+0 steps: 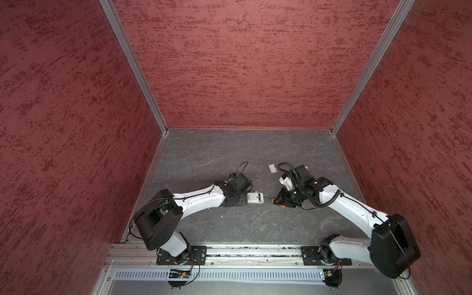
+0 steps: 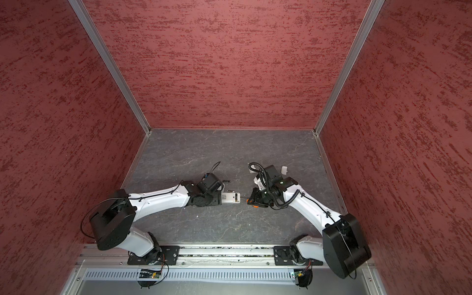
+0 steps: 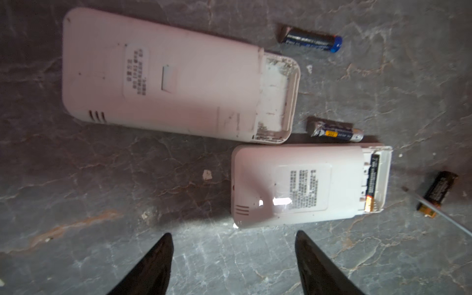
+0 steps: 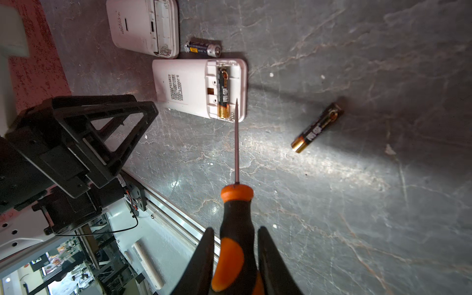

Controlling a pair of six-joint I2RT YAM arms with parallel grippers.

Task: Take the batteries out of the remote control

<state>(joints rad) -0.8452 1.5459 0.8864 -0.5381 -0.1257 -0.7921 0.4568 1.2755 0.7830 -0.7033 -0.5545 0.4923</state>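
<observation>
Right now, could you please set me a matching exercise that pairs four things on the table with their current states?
Things:
1. screwdriver
2. larger remote
3. smaller remote
4. blue-capped battery

States:
A. lies loose on the table
B. battery bay empty
C. gripped in the right tool
D. holds one black-and-gold battery in its bay

Pairs: 1-C, 2-B, 3-D, 4-A
</observation>
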